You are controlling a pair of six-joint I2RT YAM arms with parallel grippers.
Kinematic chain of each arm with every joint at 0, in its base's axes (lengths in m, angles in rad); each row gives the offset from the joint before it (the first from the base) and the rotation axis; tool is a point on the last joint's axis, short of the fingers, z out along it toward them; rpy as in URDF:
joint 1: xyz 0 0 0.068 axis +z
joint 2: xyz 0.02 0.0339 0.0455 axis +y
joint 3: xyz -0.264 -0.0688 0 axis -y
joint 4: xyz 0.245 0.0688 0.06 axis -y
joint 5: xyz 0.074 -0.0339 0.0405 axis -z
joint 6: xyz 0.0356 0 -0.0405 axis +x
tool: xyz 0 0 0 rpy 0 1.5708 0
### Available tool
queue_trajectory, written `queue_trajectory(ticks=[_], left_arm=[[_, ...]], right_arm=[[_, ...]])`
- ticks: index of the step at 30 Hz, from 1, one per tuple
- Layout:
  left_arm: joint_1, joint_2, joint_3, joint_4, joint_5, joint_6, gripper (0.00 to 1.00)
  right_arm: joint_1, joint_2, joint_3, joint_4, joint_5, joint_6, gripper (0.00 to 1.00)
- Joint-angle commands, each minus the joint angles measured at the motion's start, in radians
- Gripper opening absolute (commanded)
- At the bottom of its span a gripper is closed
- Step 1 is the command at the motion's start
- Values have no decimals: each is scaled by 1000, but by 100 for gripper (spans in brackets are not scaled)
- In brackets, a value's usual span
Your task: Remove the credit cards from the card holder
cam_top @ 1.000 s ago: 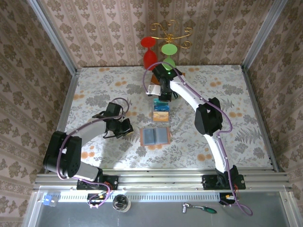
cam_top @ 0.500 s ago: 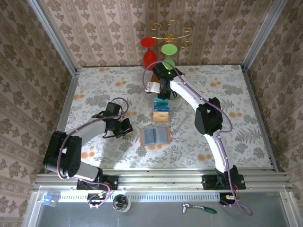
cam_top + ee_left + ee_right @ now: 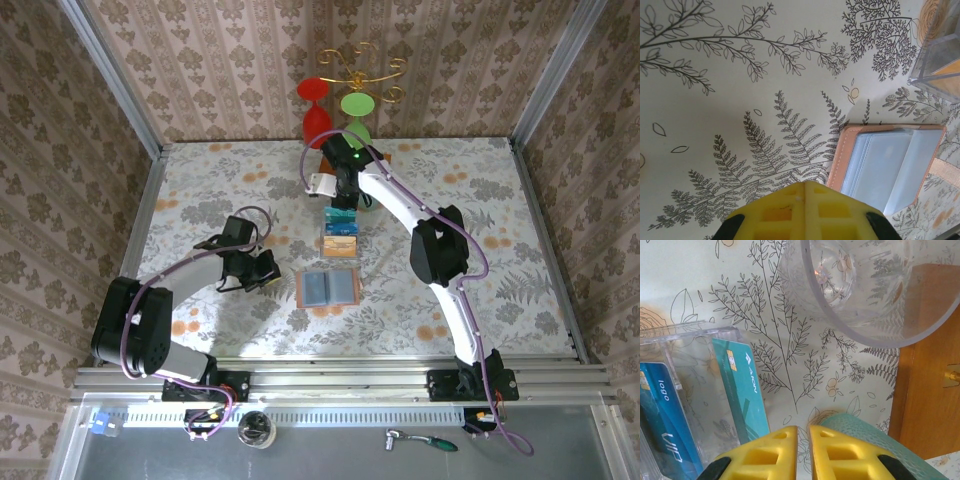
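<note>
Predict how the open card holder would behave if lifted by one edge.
The card holder lies flat, with a leather rim and thin clear sleeves, so it would probably fold at its spine. Thin and flat, it likely slides rather than tips if pushed.

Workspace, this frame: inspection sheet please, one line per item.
Surface: floral cloth, flat, no spills seen.
Job's things: card holder lies open, pockets look empty; credit cards stand in a clear stand beyond it.
Clutter: clear cup and wooden block near the stand; red goblet and green goblet at the far edge.
Grippers: left gripper shut, left of the holder; right gripper all but shut beside the stand, nothing seen held.
Cables: purple cables looped along both arms.
Surroundings: wallpapered walls, metal frame, hand tool below the rail.
</note>
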Motion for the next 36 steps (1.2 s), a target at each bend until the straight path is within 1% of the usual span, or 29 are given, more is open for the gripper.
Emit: queue_trajectory(ticks=[1,11,19,22,26,31,36], left_arm=[[6,-4,-1,19,23,4,5],[7,-3,-13,37,32,-2,5],[5,8,-8,57,44,-9,5],[3,11,-9,66,47,-14,5],[0,14,-7,73,50,-17,5],[-3,10,-11,74,49,-19,5],[-6,6,-13,79,52,-22,5]], right_arm=[[-4,16,-24,-15,-18,20,17],[-1,7,-38,-28,-20,33,18],[11,-71,-70,0,-5,55,19],[29,-122,-113,11,-2,68,19],[62,-209,-227,72,-3,94,19],[98,-298,-341,131,-27,178,19],[128,-378,-440,181,-68,341,19]])
